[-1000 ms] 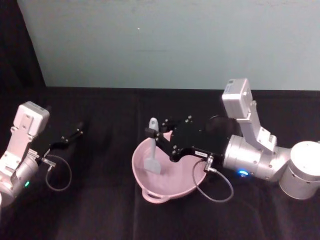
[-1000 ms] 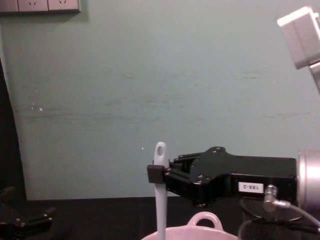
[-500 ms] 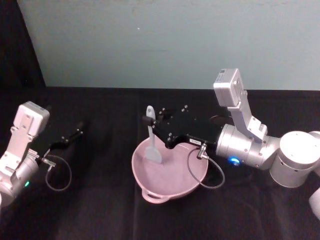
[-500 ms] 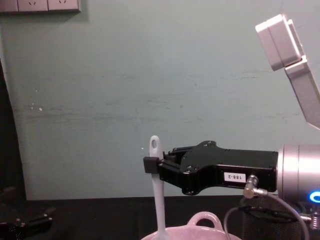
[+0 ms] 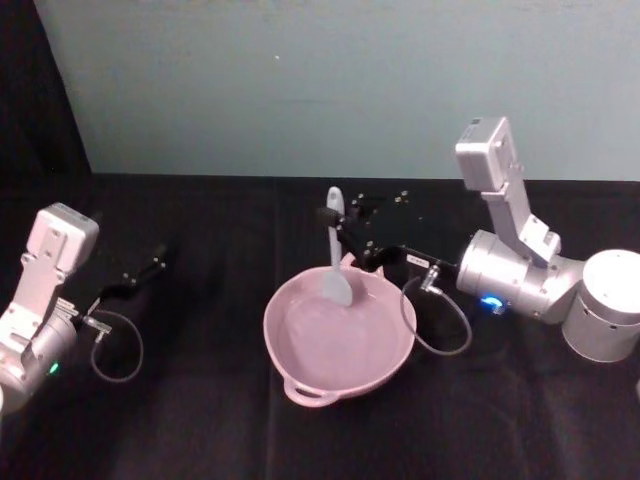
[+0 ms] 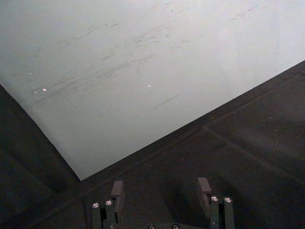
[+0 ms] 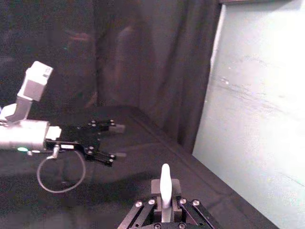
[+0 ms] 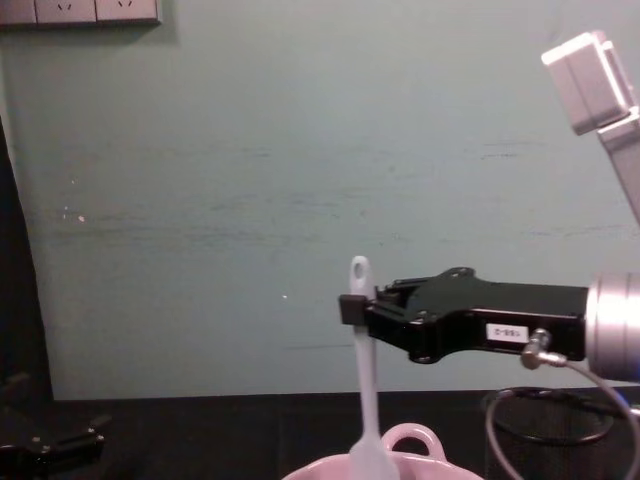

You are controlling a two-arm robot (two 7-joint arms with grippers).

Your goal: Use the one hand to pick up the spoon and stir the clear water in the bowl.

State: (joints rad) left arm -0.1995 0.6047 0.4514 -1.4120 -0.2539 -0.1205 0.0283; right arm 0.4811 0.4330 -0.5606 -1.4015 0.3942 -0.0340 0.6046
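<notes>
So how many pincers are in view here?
2. The right pincer grips the spoon upright, blade in the bowl; the left pincer is open, low over the table on the robot's left.

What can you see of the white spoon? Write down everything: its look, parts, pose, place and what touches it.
The spoon is white and plastic-looking, with a slim handle ending in an oval hole and a flat squarish blade. It stands nearly upright, blade down, inside the far part of the pink bowl. The right gripper is shut on the upper handle, just below the hole. Whether the blade touches the bowl's floor cannot be told.
</notes>
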